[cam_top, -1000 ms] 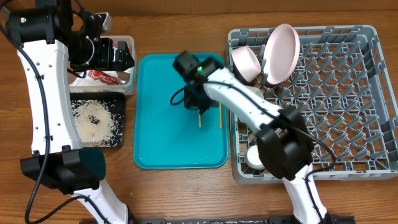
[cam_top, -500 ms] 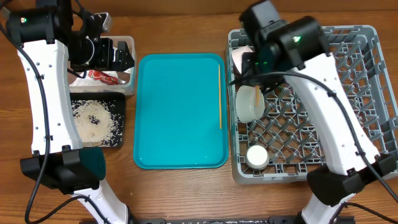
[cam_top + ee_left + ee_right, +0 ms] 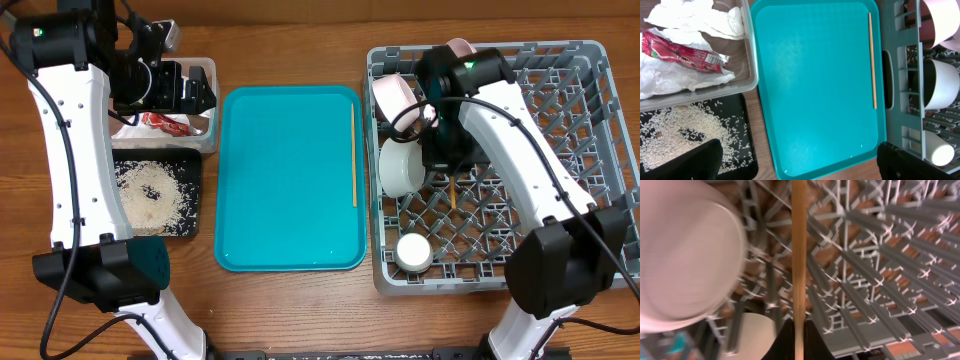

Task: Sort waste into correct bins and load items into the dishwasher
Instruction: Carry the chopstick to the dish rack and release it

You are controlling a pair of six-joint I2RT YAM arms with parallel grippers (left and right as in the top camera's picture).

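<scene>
— Starting with the left gripper (image 3: 800, 150): spread wide, gripping nothing, hanging over the tub (image 3: 751, 50) in the far left corner.

— Agreed. Inside the tub, seeing a napkin (image 3: 695, 20) with a wrapper (image 3: 680, 52) lying on it. Just nearer, along the left edge, finding the black tray (image 3: 740, 160) strewn with rice (image 3: 680, 125).

— Turning to the right gripper (image 3: 799, 337): pinched shut on a chopstick (image 3: 799, 255), pointing down among the pegs of the rack (image 3: 560, 47) on the right side of the table.

— Touching the lattice floor?

— Cannot tell; far end lost among the pegs.

— Noting a second chopstick (image 3: 872, 60) flat on the teal tray (image 3: 815, 100) mid-table, just inside its right rim and parallel to it.

— Then, down the rack's left side: a pink bowl (image 3: 393, 100) tipped up toward the far edge, a white bowl (image 3: 403, 167) on its side just beside the right gripper, a cup (image 3: 413, 252) toward the near edge.

— And the plate (image 3: 460, 47) at the rack's far edge, mostly hidden behind the right arm.
</scene>
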